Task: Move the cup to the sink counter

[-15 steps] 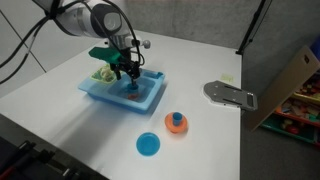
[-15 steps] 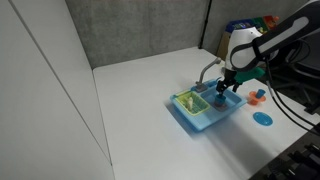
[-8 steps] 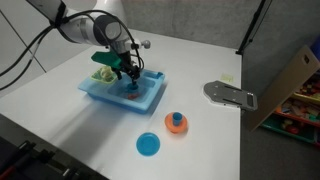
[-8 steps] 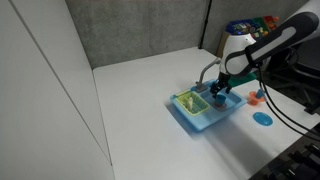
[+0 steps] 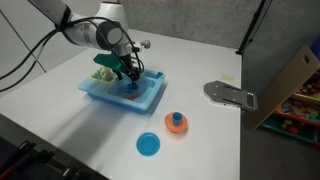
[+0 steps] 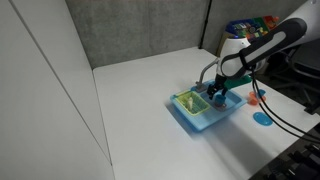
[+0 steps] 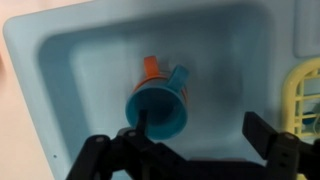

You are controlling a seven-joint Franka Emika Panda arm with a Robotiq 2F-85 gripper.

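The cup [image 7: 158, 98] stands upright in the basin of the blue toy sink [image 7: 25, 45]. It is orange-red and has a blue cup set in it, with its mouth towards the camera. My gripper [image 7: 200, 130] is open and above the basin. One fingertip is in front of the cup's mouth; the other is well clear of the cup. In both exterior views the gripper [image 5: 128, 82] [image 6: 217, 92] is above the sink [image 5: 150, 106] [image 6: 200, 124]. A small red spot below the fingers marks the cup [image 5: 133, 97]. The grey faucet [image 6: 206, 70] stands at the sink's back edge.
A yellow-green rack [image 5: 103, 72] [image 6: 190, 102] [image 7: 305, 95] fills the sink's other compartment. On the white table lie a larger orange piece with a blue top [image 5: 176, 122], a flat blue disc [image 5: 148, 145] and a grey flat object [image 5: 230, 94]. A cardboard box [image 5: 295, 75] stands beyond the table.
The gripper has shifted a little towards the rack side and sunk lower over the basin. The cup has stayed in place.
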